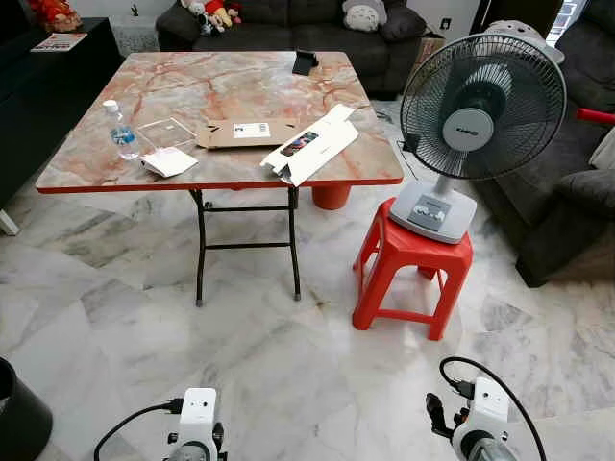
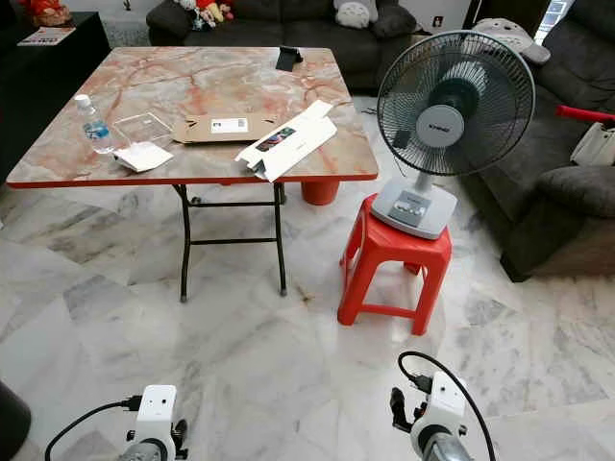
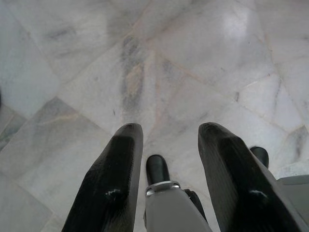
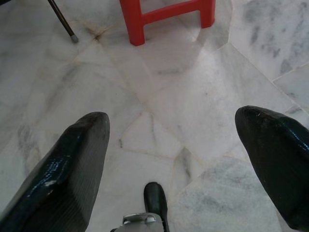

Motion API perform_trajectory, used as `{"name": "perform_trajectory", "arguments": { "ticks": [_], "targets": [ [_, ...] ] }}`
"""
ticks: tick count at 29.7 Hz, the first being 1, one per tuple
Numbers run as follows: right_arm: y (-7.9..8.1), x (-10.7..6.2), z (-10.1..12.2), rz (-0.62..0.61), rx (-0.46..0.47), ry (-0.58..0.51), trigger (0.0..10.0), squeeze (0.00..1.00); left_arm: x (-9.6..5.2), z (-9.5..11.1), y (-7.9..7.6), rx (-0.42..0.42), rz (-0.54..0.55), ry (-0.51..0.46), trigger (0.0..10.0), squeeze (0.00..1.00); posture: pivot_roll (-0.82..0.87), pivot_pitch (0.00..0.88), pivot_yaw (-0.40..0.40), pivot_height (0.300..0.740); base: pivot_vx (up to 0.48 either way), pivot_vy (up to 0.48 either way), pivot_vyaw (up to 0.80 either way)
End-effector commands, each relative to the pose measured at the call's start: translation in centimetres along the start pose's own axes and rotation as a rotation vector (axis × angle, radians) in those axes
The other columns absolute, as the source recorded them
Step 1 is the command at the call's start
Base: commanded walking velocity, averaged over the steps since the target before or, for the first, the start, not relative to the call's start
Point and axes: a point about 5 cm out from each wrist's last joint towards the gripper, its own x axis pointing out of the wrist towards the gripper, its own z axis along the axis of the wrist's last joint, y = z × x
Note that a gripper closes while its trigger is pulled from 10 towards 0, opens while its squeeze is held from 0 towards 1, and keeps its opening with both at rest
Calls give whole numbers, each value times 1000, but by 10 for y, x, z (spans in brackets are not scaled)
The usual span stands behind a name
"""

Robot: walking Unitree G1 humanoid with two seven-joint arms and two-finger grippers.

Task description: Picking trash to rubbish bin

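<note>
Trash, a white carton (image 1: 312,146), lay on the bench (image 1: 144,179) well ahead of both empty end effectors: left (image 3: 166,140) moderately parted, right (image 4: 171,137) wide. Fan (image 1: 476,120) on red stool (image 1: 408,274) judged at risk of being clipped during approach.

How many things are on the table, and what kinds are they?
Water bottle: 1
Clear plastic tray: 1
White packet: 1
Flat brown cardboard: 1
Long white box: 1
Black object at the far edge: 1
Total: 6
</note>
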Motion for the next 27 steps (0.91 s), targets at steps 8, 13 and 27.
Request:
{"name": "perform_trajectory", "arguments": {
  "ticks": [8, 13, 27],
  "targets": [
    [-1, 1, 3, -6, 21, -5, 10000, 0, -1, -3, -1, -1, -4, 14, 10000, 0, -77, 21, -60, 740, 0, 0, 0],
    [0, 2, 7, -1, 20, -21, 10000, 0, -1, -4, -7, 12, -22, 18, 10000, 0, -80, 0, -65, 740, 0, 0, 0],
    [0, 2, 9, -9, -17, -33, 10000, 0, 0, 1, -6, 25, -25, 1, 10000, 0, -81, 0, -54, 740, 0, 0, 0]
  ]
}}
